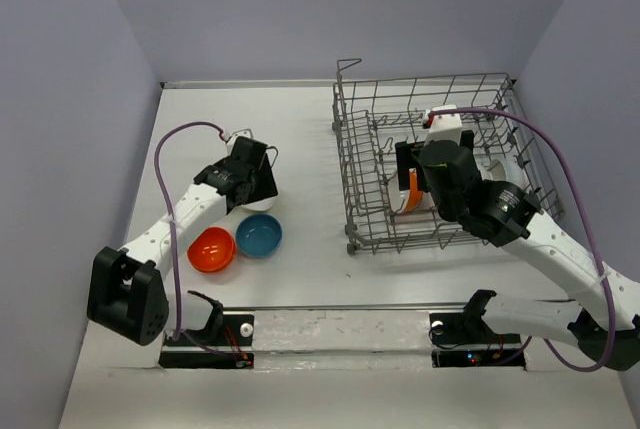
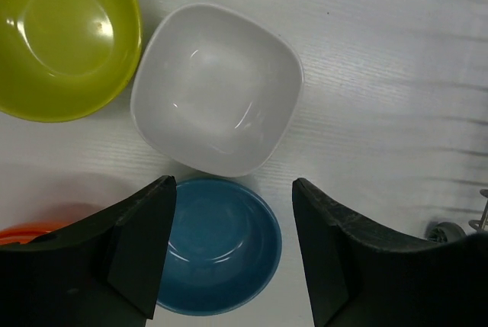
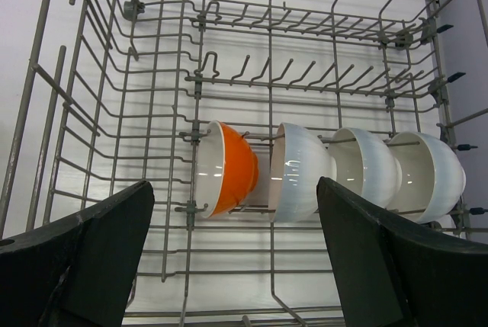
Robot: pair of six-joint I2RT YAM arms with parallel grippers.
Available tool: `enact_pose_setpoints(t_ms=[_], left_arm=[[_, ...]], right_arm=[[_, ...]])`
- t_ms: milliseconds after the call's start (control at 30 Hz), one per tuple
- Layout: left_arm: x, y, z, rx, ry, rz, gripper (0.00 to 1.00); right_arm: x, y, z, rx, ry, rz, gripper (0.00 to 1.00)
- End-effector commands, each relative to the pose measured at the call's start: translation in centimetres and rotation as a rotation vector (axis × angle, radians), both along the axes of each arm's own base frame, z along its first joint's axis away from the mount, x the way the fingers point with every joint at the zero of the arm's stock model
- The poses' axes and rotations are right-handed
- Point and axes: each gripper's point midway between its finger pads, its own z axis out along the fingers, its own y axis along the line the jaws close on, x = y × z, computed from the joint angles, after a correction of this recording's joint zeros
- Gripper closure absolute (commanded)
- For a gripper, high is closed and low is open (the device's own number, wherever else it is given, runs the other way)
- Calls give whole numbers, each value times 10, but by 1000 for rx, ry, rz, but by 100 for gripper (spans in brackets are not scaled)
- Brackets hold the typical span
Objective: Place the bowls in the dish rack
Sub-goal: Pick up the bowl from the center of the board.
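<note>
Left end effector [image 2: 232,186]: jaws part open, empty, hovering over tabletop bowls. Right end effector [image 3: 235,190]: wide, empty, above dish rack [image 1: 350,179] on tabletop's right side. Your move: straddle one wall of squarish white bowl [image 2: 217,87]. Pick far side, since blue bowl [image 2: 221,247] and yellow-green bowl [image 2: 65,33] crowd it. Already racked on edge between tines: orange bowl [image 3: 229,168], three glossy white bowls [image 3: 301,171].

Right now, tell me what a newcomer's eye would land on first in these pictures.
First, the row standing on edge in the dish rack on the right: an orange bowl, then three white bowls, seen between the open right gripper. Next, the loose cluster on the table at left under the open left gripper: a yellow-green bowl, a squarish white bowl, a blue bowl and an orange-red bowl.
</note>
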Motion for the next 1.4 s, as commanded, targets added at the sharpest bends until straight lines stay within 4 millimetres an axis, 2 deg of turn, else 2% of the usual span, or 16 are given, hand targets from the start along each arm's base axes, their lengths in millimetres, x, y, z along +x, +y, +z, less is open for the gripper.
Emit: enact_pose_setpoints(t_ms=[0,267,467,633,767,833,1033,1200,1367], left_arm=[[-2,-11,13,2,-3,-63,29],[-23,-21,6,14,43,-161,29],[-40,-18,-3,1,69,-153,31],[-46,-20,-10,-17,82,-141,33],[-51,-6,-18,-5,84,-19,33],[-49,-7,-15,-45,55,22,33],[-52,2,-24,-40,62,80,32],[-48,13,-22,-33,54,129,32],[-35,35,-18,-71,31,197,32]], right_arm=[[4,5,6,23,-33,1,7],[4,6,4,18,-28,5,7],[5,8,2,19,-22,13,7],[6,11,1,19,-17,21,7],[5,11,-1,15,-13,24,6],[5,11,-1,17,-13,26,6],[3,10,-2,19,-12,31,6],[2,10,-1,23,-14,34,6],[1,10,-1,27,-14,40,6]])
